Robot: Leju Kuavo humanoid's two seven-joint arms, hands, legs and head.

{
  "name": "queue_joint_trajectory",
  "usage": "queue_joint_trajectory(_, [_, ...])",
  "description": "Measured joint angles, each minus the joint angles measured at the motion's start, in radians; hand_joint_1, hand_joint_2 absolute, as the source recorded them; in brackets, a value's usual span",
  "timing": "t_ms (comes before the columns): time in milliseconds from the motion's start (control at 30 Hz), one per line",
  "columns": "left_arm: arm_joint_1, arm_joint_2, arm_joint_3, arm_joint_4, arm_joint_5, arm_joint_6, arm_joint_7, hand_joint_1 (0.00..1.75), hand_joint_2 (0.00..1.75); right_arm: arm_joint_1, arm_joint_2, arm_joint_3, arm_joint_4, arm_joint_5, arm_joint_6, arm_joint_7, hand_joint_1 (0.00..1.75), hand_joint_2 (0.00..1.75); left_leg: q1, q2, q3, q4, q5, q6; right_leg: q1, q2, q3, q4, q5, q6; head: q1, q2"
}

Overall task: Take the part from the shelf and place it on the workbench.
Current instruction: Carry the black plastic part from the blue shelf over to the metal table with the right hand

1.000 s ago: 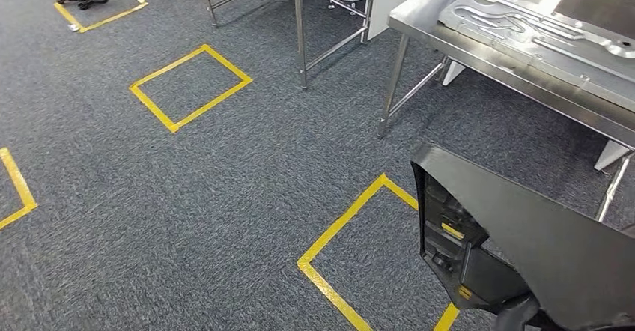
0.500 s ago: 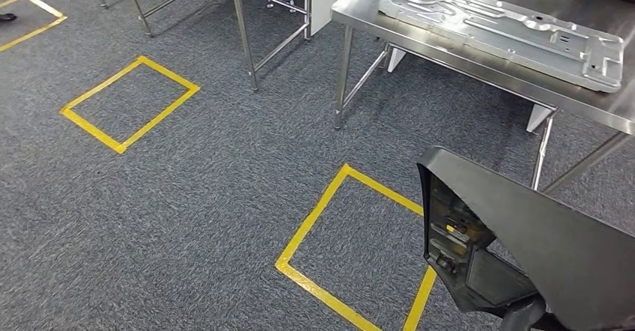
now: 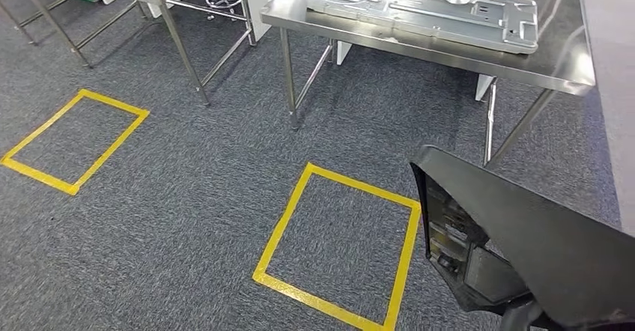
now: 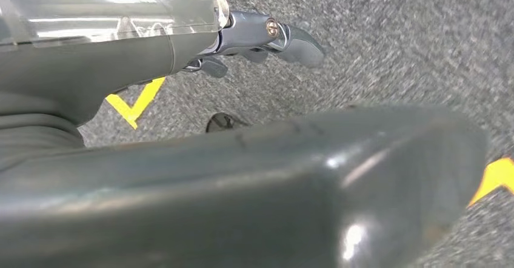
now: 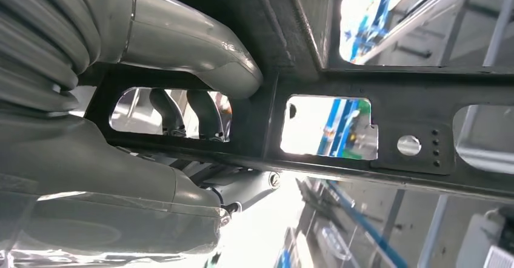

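The black part [image 3: 539,248] sits low and to the right of the yellow floor square [image 3: 337,245], carried well short of the workbench [image 3: 569,61]. In the right wrist view the right hand [image 5: 182,74] is clamped on the part's frame, thumb over a bar, dark fingers [image 5: 206,113] hooked thru a cutout. Left hand [image 4: 267,34] hangs over the carpet w/ fingers loosely apart, nothing in them. Long axis runs diagonally, its near corner toward the square, far end trailing to the robot's right. A metal plate [image 3: 427,5] lies on the bench beyond the square. Probably best: keep the grip firm, step closer, lift the part above the bench edge, set it down beside the plate, not on it.
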Motion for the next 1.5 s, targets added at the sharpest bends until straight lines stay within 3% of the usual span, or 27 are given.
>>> queue_joint_trajectory(33, [0.001, 0.000, 0.001, 0.000, -0.003, -0.002, 0.001, 0.00, 0.00, 0.000, 0.000, 0.000, 0.000, 0.001, 0.000, 0.004, 1.75, 1.75, 0.000, -0.004, 0.009, -0.031, 0.032, 0.003, 0.001, 0.016, 0.001, 0.002, 0.000, 0.000, 0.000, 0.000])
queue_joint_trajectory(67, [0.002, 0.001, 0.001, 0.000, -0.005, -0.003, 0.001, 0.00, 0.00, 0.000, -0.001, 0.000, 0.000, 0.002, 0.000, 0.008, 1.75, 1.75, 0.000, -0.016, 0.034, -0.098, 0.076, 0.009, 0.002, 0.032, 0.002, 0.004, -0.001, 0.001, 0.000, 0.000])
queue_joint_trajectory(133, [0.001, 0.007, 0.003, 0.000, -0.007, -0.003, 0.002, 0.00, 0.00, -0.001, -0.002, 0.001, 0.000, 0.002, 0.000, 0.011, 1.75, 1.75, 0.001, -0.067, 0.084, -0.229, 0.137, 0.019, 0.003, 0.059, -0.001, 0.009, -0.002, 0.005, 0.001, 0.000])
queue_joint_trajectory(200, [0.001, 0.015, 0.007, 0.000, -0.006, -0.001, 0.000, 0.00, 0.00, -0.002, -0.005, 0.001, 0.000, 0.001, 0.000, 0.013, 1.75, 1.75, -0.002, -0.095, 0.100, -0.277, 0.147, 0.025, -0.001, 0.083, -0.009, 0.013, -0.001, 0.016, 0.001, 0.000])
queue_joint_trajectory(267, [-0.001, 0.019, 0.010, 0.000, -0.005, 0.000, -0.005, 0.00, 0.00, -0.001, -0.009, 0.001, 0.000, -0.002, 0.002, 0.017, 1.75, 1.75, -0.002, -0.072, 0.105, -0.286, 0.152, 0.032, -0.004, 0.104, -0.015, 0.013, 0.003, 0.030, 0.000, 0.000])
queue_joint_trajectory(300, [-0.002, 0.021, 0.010, -0.001, -0.004, 0.000, -0.007, 0.00, 0.00, -0.001, -0.012, 0.001, 0.000, -0.003, 0.004, 0.019, 1.75, 1.75, 0.000, -0.059, 0.109, -0.293, 0.156, 0.038, -0.003, 0.095, -0.018, 0.018, 0.000, 0.035, 0.001, 0.000])
queue_joint_trajectory(333, [-0.003, 0.024, 0.010, -0.001, -0.005, 0.000, -0.009, 0.00, 0.00, -0.002, -0.014, 0.001, 0.000, -0.004, 0.006, 0.020, 1.75, 1.75, 0.003, -0.044, 0.112, -0.300, 0.161, 0.043, -0.001, 0.069, -0.029, 0.038, -0.014, 0.039, 0.004, 0.000])
queue_joint_trajectory(400, [-0.002, 0.030, 0.011, -0.001, -0.007, 0.001, -0.012, 0.00, 0.00, -0.006, -0.020, 0.001, 0.000, -0.005, 0.014, 0.024, 1.75, 1.75, 0.004, -0.015, 0.115, -0.307, 0.163, 0.050, 0.000, -0.006, -0.077, 0.136, -0.071, 0.047, 0.010, 0.000])
queue_joint_trajectory(433, [0.000, 0.033, 0.011, -0.001, -0.009, 0.001, -0.012, 0.00, 0.00, -0.009, -0.023, 0.001, 0.000, -0.004, 0.018, 0.028, 1.75, 1.75, 0.003, 0.002, 0.115, -0.307, 0.162, 0.051, -0.003, -0.030, -0.111, 0.202, -0.103, 0.051, 0.013, 0.000])
queue_joint_trajectory(467, [0.003, 0.035, 0.011, -0.002, -0.010, 0.002, -0.012, 0.00, 0.00, -0.011, -0.026, 0.001, 0.001, -0.002, 0.024, 0.037, 1.75, 1.75, 0.002, 0.017, 0.115, -0.306, 0.160, 0.050, -0.007, -0.041, -0.138, 0.254, -0.121, 0.055, 0.013, 0.000])
queue_joint_trajectory(500, [0.004, 0.036, 0.011, -0.002, -0.011, 0.002, -0.013, 0.00, 0.00, -0.011, -0.029, 0.001, 0.002, 0.003, 0.030, 0.053, 1.75, 1.75, 0.002, 0.029, 0.116, -0.306, 0.158, 0.048, -0.011, -0.046, -0.148, 0.274, -0.119, 0.059, 0.013, 0.000])
queue_joint_trajectory(533, [0.004, 0.037, 0.011, -0.002, -0.011, 0.001, -0.013, 0.00, 0.00, -0.012, -0.031, 0.000, 0.004, 0.010, 0.038, 0.078, 1.75, 1.75, 0.002, 0.039, 0.118, -0.305, 0.155, 0.044, -0.015, -0.050, -0.136, 0.253, -0.098, 0.062, 0.013, 0.000])
queue_joint_trajectory(633, [-0.001, 0.037, 0.011, -0.002, -0.008, -0.004, -0.018, 0.00, 0.00, -0.013, -0.035, -0.007, 0.013, 0.028, 0.059, 0.151, 1.75, 1.75, 0.002, 0.053, 0.126, -0.300, 0.145, 0.032, -0.021, -0.065, -0.030, 0.062, -0.013, 0.062, 0.013, 0.000])
queue_joint_trajectory(700, [-0.004, 0.038, 0.012, -0.002, -0.007, -0.006, -0.021, 0.00, 0.00, -0.016, -0.037, -0.011, 0.019, 0.033, 0.061, 0.168, 1.75, 1.75, 0.000, 0.056, 0.129, -0.300, 0.138, 0.020, -0.016, -0.071, 0.000, 0.010, -0.008, 0.052, 0.014, 0.000])
queue_joint_trajectory(767, [-0.006, 0.038, 0.012, -0.002, -0.008, -0.008, -0.022, 0.00, 0.00, -0.019, -0.038, -0.017, 0.022, 0.046, 0.058, 0.180, 1.75, 1.75, 0.000, 0.059, 0.135, -0.304, 0.130, 0.005, -0.012, -0.065, 0.001, 0.010, -0.016, 0.037, 0.015, 0.000])
queue_joint_trajectory(833, [-0.008, 0.039, 0.012, -0.002, -0.013, -0.009, -0.019, 0.00, 0.00, -0.025, -0.039, -0.027, 0.023, 0.065, 0.051, 0.196, 1.75, 1.75, 0.004, 0.043, 0.131, -0.278, 0.112, -0.007, -0.014, -0.059, 0.008, 0.005, -0.020, 0.022, 0.012, 0.000])
queue_joint_trajectory(900, [-0.007, 0.040, 0.012, -0.002, -0.021, -0.012, -0.015, 0.00, 0.00, -0.044, -0.043, -0.043, 0.023, 0.073, 0.046, 0.214, 1.75, 1.75, 0.007, 0.014, 0.080, -0.170, 0.061, -0.011, -0.014, -0.054, 0.017, 0.002, -0.025, 0.009, 0.007, 0.000])
queue_joint_trajectory(967, [-0.002, 0.040, 0.012, -0.002, -0.028, -0.016, -0.012, 0.00, 0.00, -0.072, -0.054, -0.063, 0.023, 0.062, 0.041, 0.230, 1.75, 1.75, 0.008, 0.003, -0.005, -0.029, 0.013, -0.011, -0.008, -0.046, 0.026, 0.002, -0.033, 0.001, 0.004, 0.000])
queue_joint_trajectory(1000, [0.000, 0.039, 0.012, -0.002, -0.030, -0.019, -0.012, 0.00, 0.00, -0.086, -0.061, -0.075, 0.023, 0.052, 0.040, 0.236, 1.75, 1.75, 0.007, 0.002, -0.034, 0.007, 0.014, -0.009, -0.005, -0.040, 0.033, 0.003, -0.037, -0.001, 0.004, 0.000])
queue_joint_trajectory(1033, [0.002, 0.039, 0.012, -0.002, -0.033, -0.021, -0.011, 0.00, 0.00, -0.100, -0.069, -0.088, 0.023, 0.039, 0.042, 0.242, 1.75, 1.75, 0.007, 0.001, -0.045, 0.005, 0.038, -0.005, -0.002, -0.034, 0.042, 0.003, -0.043, -0.001, 0.004, 0.000])
queue_joint_trajectory(1100, [0.003, 0.040, 0.012, -0.002, -0.035, -0.023, -0.010, 0.00, 0.00, -0.126, -0.084, -0.119, 0.022, 0.016, 0.055, 0.252, 1.75, 1.75, 0.001, -0.001, -0.015, -0.111, 0.132, 0.011, 0.003, -0.025, 0.065, 0.003, -0.059, 0.001, 0.004, 0.000])
queue_joint_trajectory(1167, [0.002, 0.043, 0.012, -0.002, -0.035, -0.023, -0.008, 0.00, 0.00, -0.149, -0.096, -0.149, 0.022, 0.002, 0.069, 0.258, 1.75, 1.75, -0.007, -0.005, 0.028, -0.223, 0.186, 0.029, 0.005, -0.020, 0.080, 0.002, -0.075, 0.008, 0.006, 0.000])
queue_joint_trajectory(1300, [0.002, 0.044, 0.012, -0.002, -0.034, -0.024, -0.002, 0.00, 0.00, -0.177, -0.112, -0.192, 0.023, 0.001, 0.086, 0.270, 1.75, 1.75, -0.014, -0.008, 0.062, -0.278, 0.180, 0.050, 0.001, -0.019, 0.093, 0.012, -0.074, 0.034, 0.008, 0.000])
queue_joint_trajectory(1367, [0.002, 0.042, 0.013, -0.002, -0.035, -0.024, 0.001, 0.00, 0.00, -0.193, -0.122, -0.212, 0.023, 0.003, 0.096, 0.280, 1.75, 1.75, -0.008, -0.007, 0.092, -0.299, 0.177, 0.059, 0.000, -0.028, 0.066, 0.072, -0.081, 0.044, 0.012, 0.000])
queue_joint_trajectory(1467, [0.002, 0.042, 0.013, -0.002, -0.038, -0.024, 0.004, 0.00, 0.00, -0.222, -0.144, -0.244, 0.027, 0.004, 0.116, 0.306, 1.75, 1.75, -0.005, -0.006, 0.120, -0.310, 0.160, 0.064, -0.008, -0.038, -0.057, 0.238, -0.146, 0.058, 0.016, 0.000])
queue_joint_trajectory(1500, [0.002, 0.042, 0.013, -0.002, -0.040, -0.024, 0.005, 0.00, 0.00, -0.231, -0.152, -0.255, 0.031, 0.004, 0.124, 0.318, 1.75, 1.75, -0.004, -0.005, 0.129, -0.310, 0.152, 0.062, -0.012, -0.040, -0.092, 0.267, -0.161, 0.064, 0.016, 0.000])
